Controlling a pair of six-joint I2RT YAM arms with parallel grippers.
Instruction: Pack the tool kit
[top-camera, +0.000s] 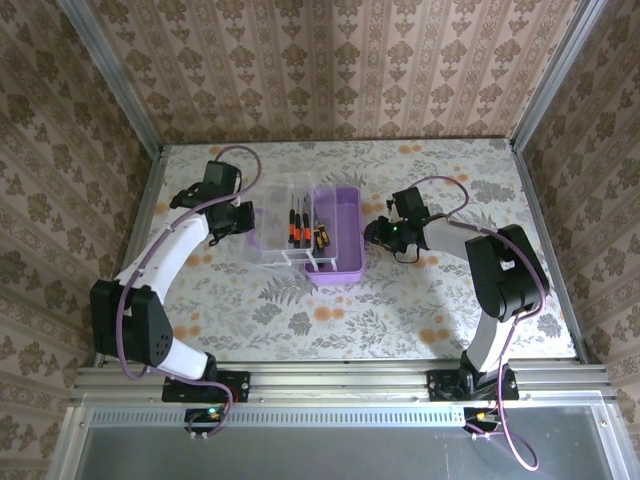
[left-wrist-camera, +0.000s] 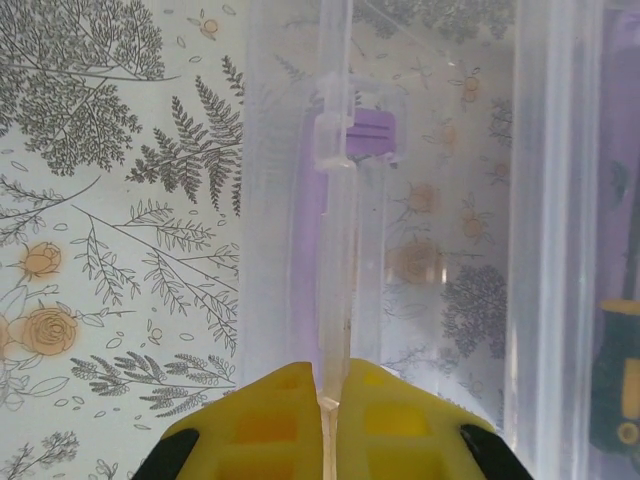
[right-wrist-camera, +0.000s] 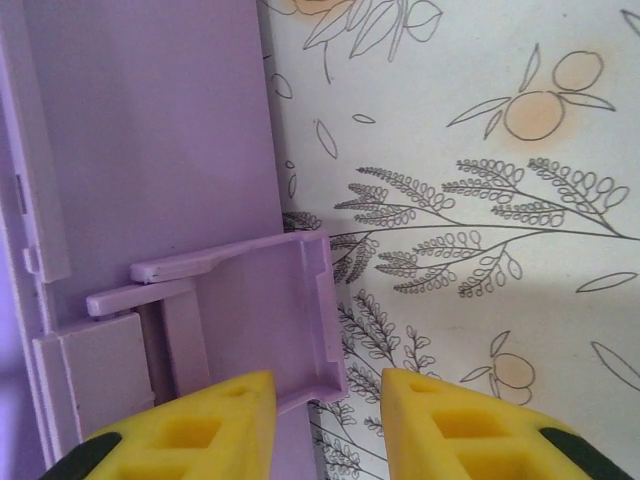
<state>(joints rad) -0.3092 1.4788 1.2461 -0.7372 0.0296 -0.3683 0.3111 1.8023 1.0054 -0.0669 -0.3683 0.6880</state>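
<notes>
Floral table (top-camera: 400, 330) | left tool (left-wrist-camera: 335, 385) pinching clear lid (left-wrist-camera: 336, 250) | right tool (right-wrist-camera: 330, 395) straddling latch (right-wrist-camera: 255, 300)

Even light is falling from above onto the table (top-camera: 420, 330), casting faint shadows. The overhead view is looking slightly grainy. Glare is streaking the clear lid (left-wrist-camera: 560, 200) in the left wrist view. In the right wrist view a pale shadow is dimming the near tabletop, and the yellow fingertips (right-wrist-camera: 450, 420) are blurring.
</notes>
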